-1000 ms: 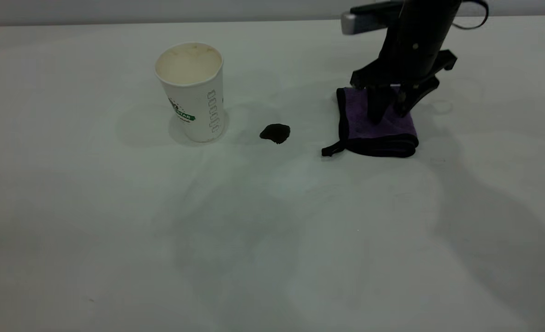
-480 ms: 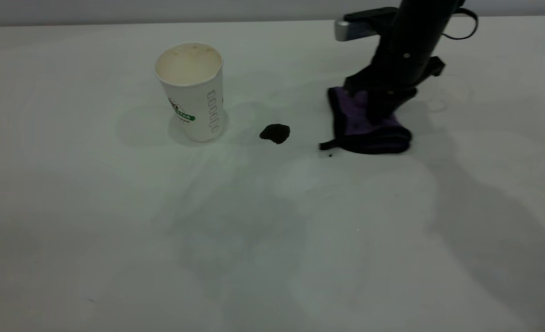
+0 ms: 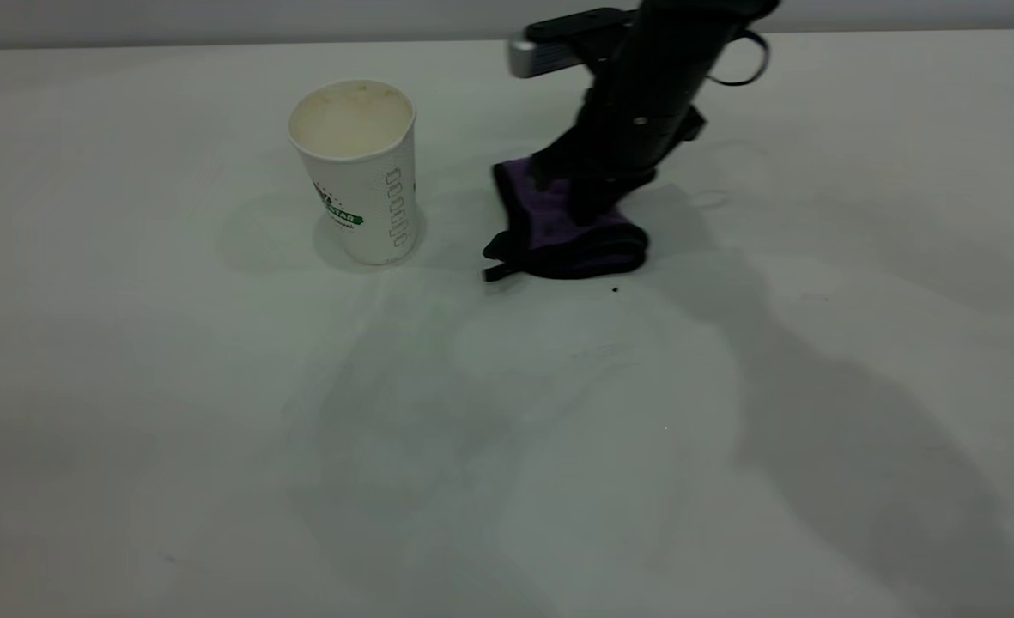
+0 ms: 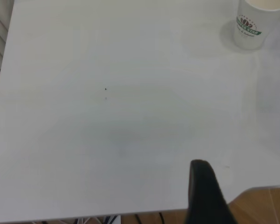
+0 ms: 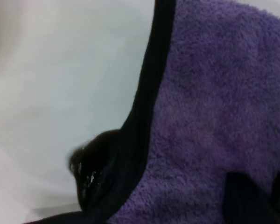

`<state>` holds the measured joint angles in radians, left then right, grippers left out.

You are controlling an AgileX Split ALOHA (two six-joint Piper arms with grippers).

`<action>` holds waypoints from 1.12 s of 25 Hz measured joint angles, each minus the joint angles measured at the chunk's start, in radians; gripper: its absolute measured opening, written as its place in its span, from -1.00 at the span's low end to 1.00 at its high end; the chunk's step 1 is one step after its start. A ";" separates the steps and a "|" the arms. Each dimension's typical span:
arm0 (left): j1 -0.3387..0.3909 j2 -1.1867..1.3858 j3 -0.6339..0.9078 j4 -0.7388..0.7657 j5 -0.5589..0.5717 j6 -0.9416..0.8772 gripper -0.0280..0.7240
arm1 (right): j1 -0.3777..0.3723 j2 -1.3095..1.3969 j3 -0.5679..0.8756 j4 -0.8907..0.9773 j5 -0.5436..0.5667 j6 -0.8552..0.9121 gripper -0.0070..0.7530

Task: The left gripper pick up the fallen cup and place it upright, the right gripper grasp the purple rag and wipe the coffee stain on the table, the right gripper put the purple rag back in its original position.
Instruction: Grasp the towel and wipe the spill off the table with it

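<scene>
In the exterior view the right gripper (image 3: 588, 193) stands right of the cup (image 3: 359, 167), its fingers pinched onto the purple rag (image 3: 558, 227) and pressing it against the table (image 3: 215, 412). The rag lies bunched just right of the cup, its black loop pointing toward the cup's base. The cup itself stands upright, mouth up. The coffee stain cannot be seen here; the rag covers the spot beside the cup. A tiny dark speck (image 3: 615, 290) lies just off the rag's edge on the side away from the cup.

The left wrist view shows the cup (image 4: 255, 23) upright far across the table (image 4: 107, 116), and only one dark finger of the left gripper (image 4: 205, 193) at the table's near edge; how far it is opened cannot be told.

The right wrist view shows the rag (image 5: 214, 116) filling the right half of the frame, with the coffee stain (image 5: 93, 172) touching its black edging, partly tucked under it.

Compared with half a second ago, the right gripper and rag have slid toward the cup, over where the stain sat uncovered.
</scene>
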<state>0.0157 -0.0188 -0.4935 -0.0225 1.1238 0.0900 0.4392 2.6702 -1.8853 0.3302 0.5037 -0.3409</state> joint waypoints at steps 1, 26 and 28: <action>0.000 0.000 0.000 0.000 0.000 0.000 0.39 | 0.008 0.006 -0.012 0.001 0.001 0.000 -0.89; 0.000 0.000 0.000 0.000 0.000 0.000 0.39 | 0.099 0.038 -0.070 0.113 0.234 -0.002 -0.87; 0.000 0.000 0.000 0.000 0.000 0.000 0.39 | 0.099 0.038 -0.070 0.119 0.255 -0.002 -0.87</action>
<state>0.0157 -0.0188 -0.4935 -0.0225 1.1238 0.0900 0.5383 2.7086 -1.9557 0.4492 0.7590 -0.3431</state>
